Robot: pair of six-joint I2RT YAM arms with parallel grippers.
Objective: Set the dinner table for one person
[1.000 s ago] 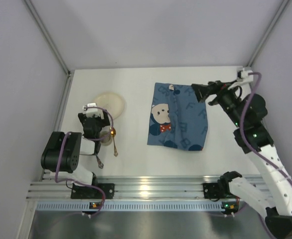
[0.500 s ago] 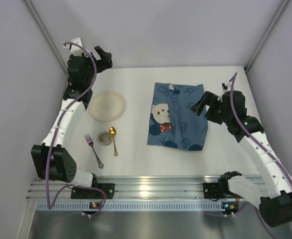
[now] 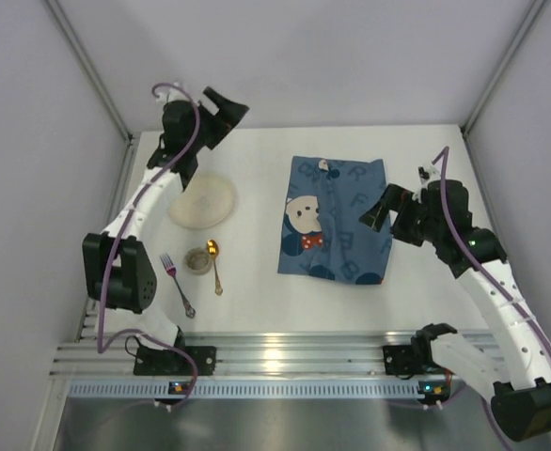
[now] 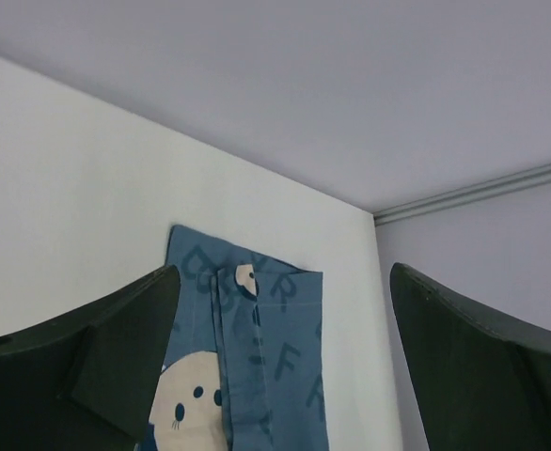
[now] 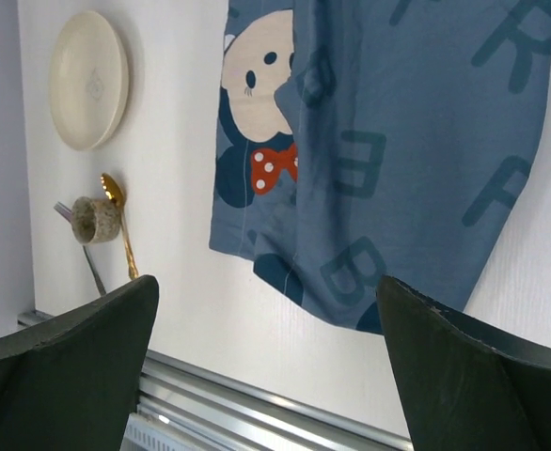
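The dinner table (image 3: 257, 272) is a plain white top. On its right half lies a blue cartoon-print mat (image 3: 337, 221), which also shows in the left wrist view (image 4: 257, 366) and the right wrist view (image 5: 398, 141). At the left are a cream plate (image 3: 203, 201), a small cup (image 3: 197, 260), a gold spoon (image 3: 215, 268) and a fork (image 3: 177, 285). My left gripper (image 3: 227, 105) hangs open, high over the back left edge and empty. My right gripper (image 3: 377, 209) is open above the mat's right side, holding nothing.
Grey walls close in the back and both sides. A metal rail (image 3: 275, 357) runs along the near edge. In the right wrist view the plate (image 5: 87, 80), cup (image 5: 94, 218) and spoon (image 5: 120, 230) show beyond the mat.
The left arm unfolded from beside the cup and rose to the back left, then swung right. The right gripper dropped from the mat's far right corner toward its right side.
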